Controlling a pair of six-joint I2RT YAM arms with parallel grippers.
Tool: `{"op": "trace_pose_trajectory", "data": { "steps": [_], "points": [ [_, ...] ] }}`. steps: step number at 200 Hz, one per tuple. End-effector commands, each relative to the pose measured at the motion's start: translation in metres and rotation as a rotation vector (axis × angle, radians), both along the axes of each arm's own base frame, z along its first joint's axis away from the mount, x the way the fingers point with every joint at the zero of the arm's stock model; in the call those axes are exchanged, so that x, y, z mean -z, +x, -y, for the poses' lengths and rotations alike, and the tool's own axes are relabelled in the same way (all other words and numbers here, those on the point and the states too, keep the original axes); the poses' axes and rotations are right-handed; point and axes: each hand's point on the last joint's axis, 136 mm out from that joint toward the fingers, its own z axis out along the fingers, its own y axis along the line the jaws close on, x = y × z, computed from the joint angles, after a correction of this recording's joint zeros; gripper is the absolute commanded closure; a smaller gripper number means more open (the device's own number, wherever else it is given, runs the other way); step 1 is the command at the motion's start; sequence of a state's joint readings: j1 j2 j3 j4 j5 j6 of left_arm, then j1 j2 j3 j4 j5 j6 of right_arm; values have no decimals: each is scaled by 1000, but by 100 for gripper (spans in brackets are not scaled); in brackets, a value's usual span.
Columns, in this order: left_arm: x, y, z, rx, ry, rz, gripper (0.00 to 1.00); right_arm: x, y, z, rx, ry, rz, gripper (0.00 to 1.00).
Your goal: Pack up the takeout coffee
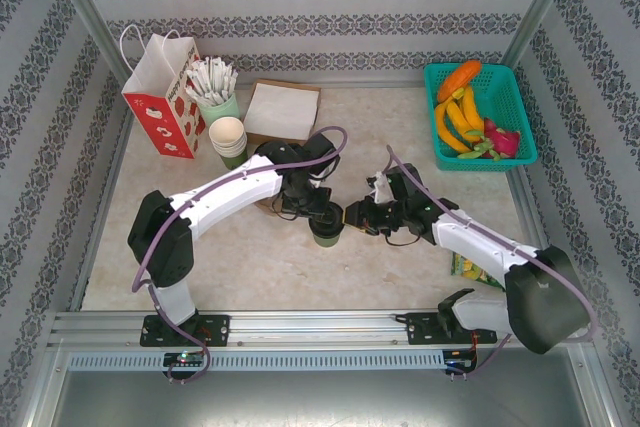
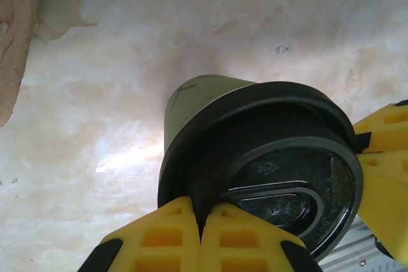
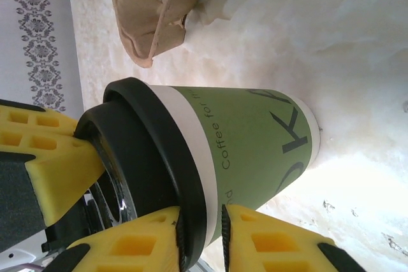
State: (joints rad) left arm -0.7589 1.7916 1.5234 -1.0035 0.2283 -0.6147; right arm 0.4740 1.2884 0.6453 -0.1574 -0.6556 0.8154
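The coffee (image 1: 326, 232) is stood upright near the middle of the table (image 1: 260, 272), between the two claws. It is judged light if empty, but top-heavy and liable to slosh if filled. The paper wall would probably be dented by a hard squeeze, and the black lid (image 2: 280, 176) might be pulled off if the cup were lifted by it. The green wall just under the lid is therefore thought the better place to be gripped, and gently. The left claw (image 2: 201, 221) is seen nearly closed, its yellow fingers pressed together and their tips laid on the lid's edge; the lid's rim is pinched in it. The right claw (image 3: 220, 221) is set against the cup's side at the lid's rim, its jaws nearly together with a slim gap between them. Whether the rim is pinched there too cannot be told. Just beyond the cup, a brown pulp holder (image 3: 150, 20) is seen lying on the table. Farther back are placed a stack of cups (image 1: 228, 137), a cup of sticks (image 1: 215, 87) and a red bag (image 1: 165, 97), and at the far right a basket (image 1: 520, 97) of fruit.
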Motion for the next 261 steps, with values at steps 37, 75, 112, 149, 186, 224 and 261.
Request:
{"op": "trace_pose_trajectory", "data": {
  "steps": [37,75,112,149,186,224,261],
  "points": [
    [105,-60,-57,-25,237,-368,100,121,-88,80,14,-544,-424,74],
    [74,-31,-45,54,200,-231,100,73,-52,36,-21,-316,-283,71],
    [12,9,-29,135,145,-13,100,-27,13,2,21,12,-22,61],
    [-7,10,-10,194,101,15,100,-35,39,-1,11,26,-9,60],
    [-6,11,-6,211,115,15,100,-19,51,-4,34,2,-52,59],
    [-1,10,-4,215,117,-1,100,-5,45,-14,-16,-17,-97,60],
    [7,8,-6,203,127,-20,100,13,28,-10,-28,-50,-154,61]
  ]
}}
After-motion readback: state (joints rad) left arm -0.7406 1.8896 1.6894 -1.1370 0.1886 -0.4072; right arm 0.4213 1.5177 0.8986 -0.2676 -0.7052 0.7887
